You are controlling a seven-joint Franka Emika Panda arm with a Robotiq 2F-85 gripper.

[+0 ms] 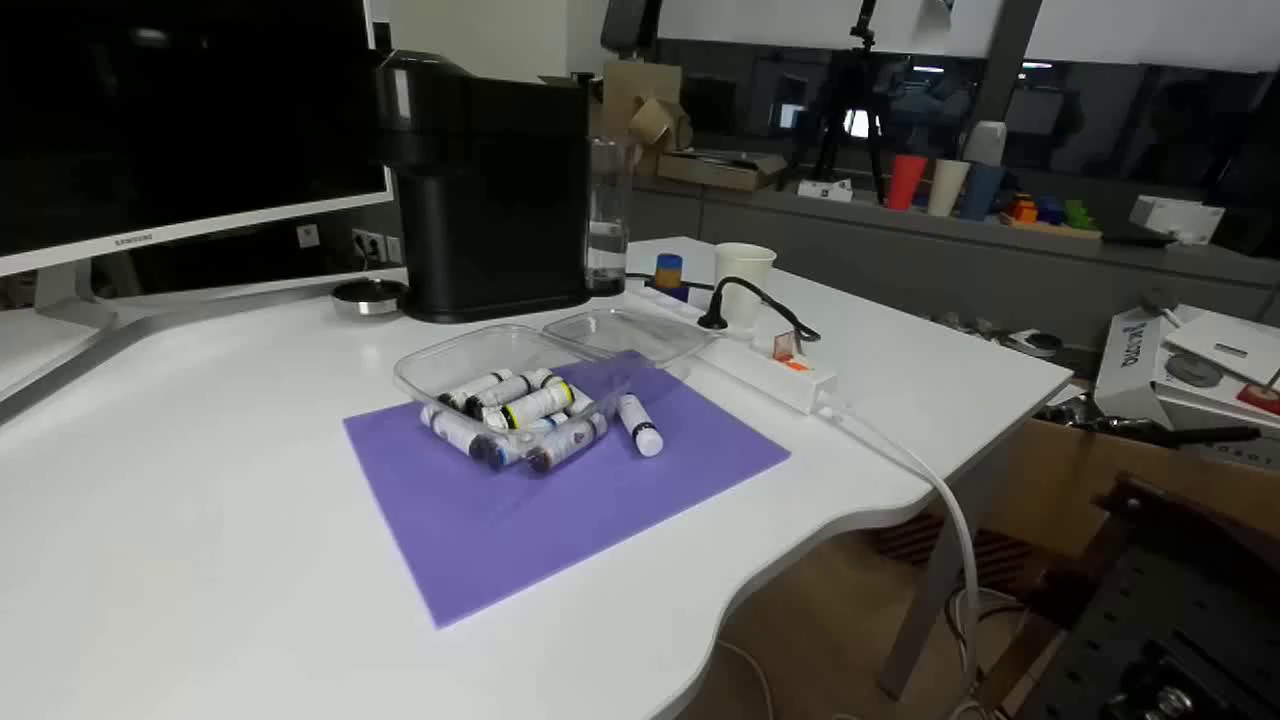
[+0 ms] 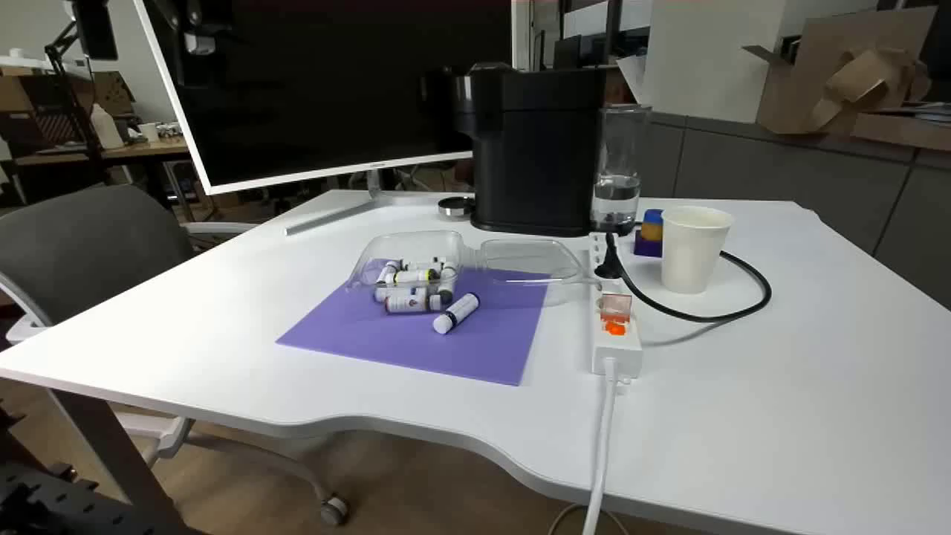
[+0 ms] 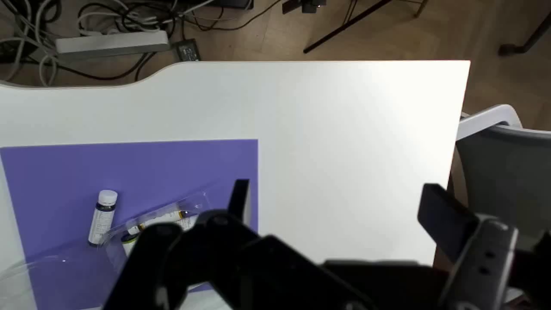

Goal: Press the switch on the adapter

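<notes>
The adapter, a long white power strip, lies on the table in both exterior views [image 1: 740, 368] [image 2: 618, 357]. A black plug [image 2: 608, 264] and cord are in it, and a white cable leaves its near end. The switch, a small red-orange button, sits near that end [image 1: 797, 366] [image 2: 615, 328]. A reddish clear flap [image 2: 616, 307] stands raised behind the switch. My gripper [image 3: 336, 189] is open and empty in the wrist view, high above the table beside the purple sheet, away from the adapter. The adapter and switch are out of the wrist view.
A purple sheet [image 1: 560, 540] bears a clear plastic container [image 2: 416, 245] with several small bottles, and one loose bottle [image 3: 102, 217]. A paper cup [image 2: 691, 249] and looping black cord stand beside the adapter. A black machine [image 1: 490, 190] and monitor [image 2: 334, 82] stand behind.
</notes>
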